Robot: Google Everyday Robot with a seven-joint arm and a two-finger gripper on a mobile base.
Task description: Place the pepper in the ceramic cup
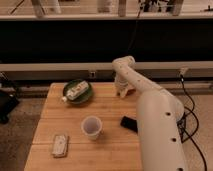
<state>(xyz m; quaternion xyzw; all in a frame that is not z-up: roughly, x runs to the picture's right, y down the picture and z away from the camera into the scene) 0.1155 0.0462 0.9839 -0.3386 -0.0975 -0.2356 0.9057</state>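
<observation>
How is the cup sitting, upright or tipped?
Upright: the cup shows its round mouth facing up. The gripper is at the far edge of the table.

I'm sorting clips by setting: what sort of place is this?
Probably a robot lab or test area: a wooden table before a dark wall, loose cables on the floor at right, and the gripper low over the table's far edge.

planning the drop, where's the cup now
The cup stands at the centre of the table in the camera view, in front of the green bowl, left of the black rectangle; the gripper is by the far edge.
</observation>
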